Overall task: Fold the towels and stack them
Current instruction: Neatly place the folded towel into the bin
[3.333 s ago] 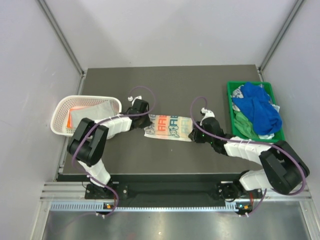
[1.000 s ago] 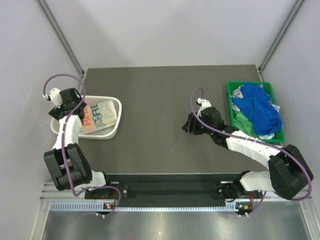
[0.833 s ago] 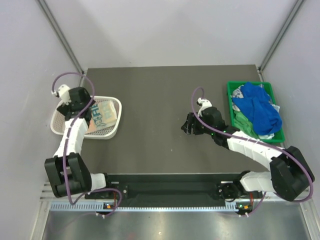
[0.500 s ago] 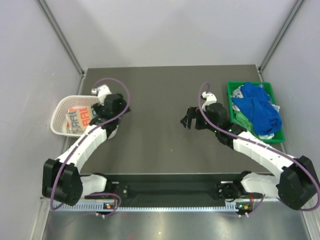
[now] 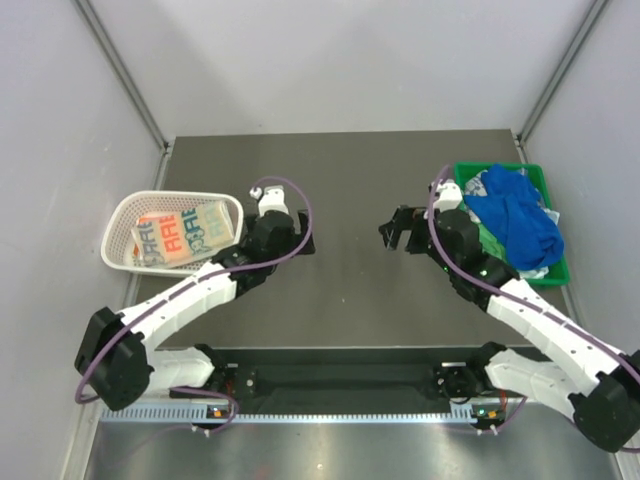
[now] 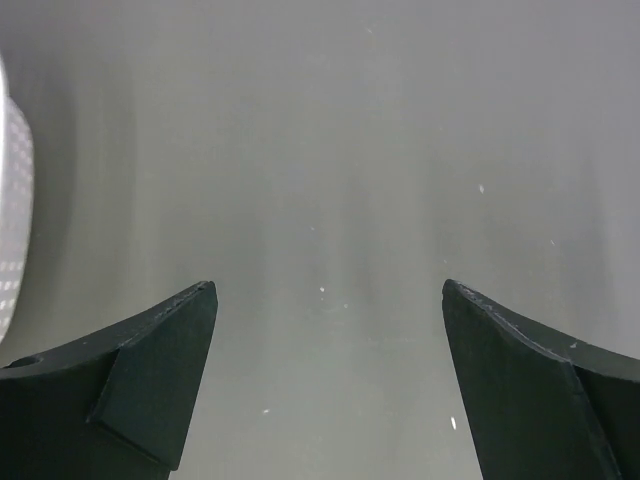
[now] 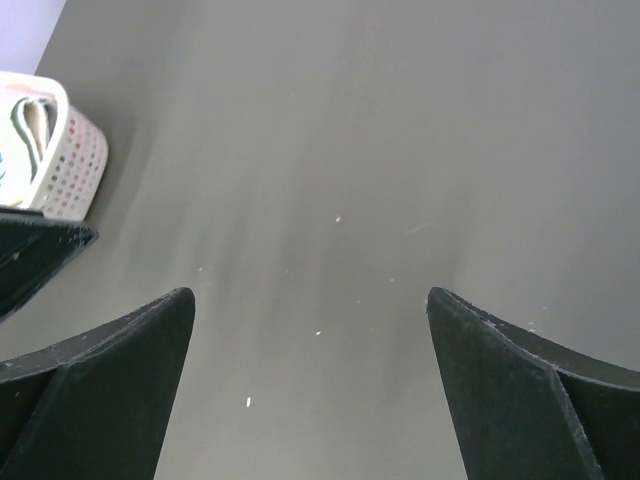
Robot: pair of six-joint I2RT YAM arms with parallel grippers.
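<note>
Both pincers are released and grasp nothing. The left pincer [image 5: 303, 243] has its jaws spread wide, and its wrist view shows only bare counter [image 5: 340, 170] between them. The right pincer [image 5: 396, 231] is spread as wide, and its wrist view shows the same bare surface. They face each other across the middle of the counter, well apart.

To the left, just beside the left arm, is the basket [image 5: 119, 209], with the folded lettered towel [image 5: 182, 234] lying flat on top inside it. An orange edge shows under that towel, though I cannot tell what it belongs to. To the right, just behind the right wrist, is the bin [image 5: 559, 268], with the blue towel [image 5: 512, 216] bunched on a heap of other cloth.

Judging from this, several towels are folded and stacked and the heap remains, so the step in hand is fetching the next towel.

- The right pincer is nearest, so it should turn to the bin.
- It should pinch the blue towel by one edge or corner near the top, not deep in the bunch, so that only one cloth comes up.
- Lift it clear of the bin wall before moving sideways.
- Lay it on the open middle of the counter.
- The left pincer can then take the opposite corner and pull the towel flat before any fold.
</note>
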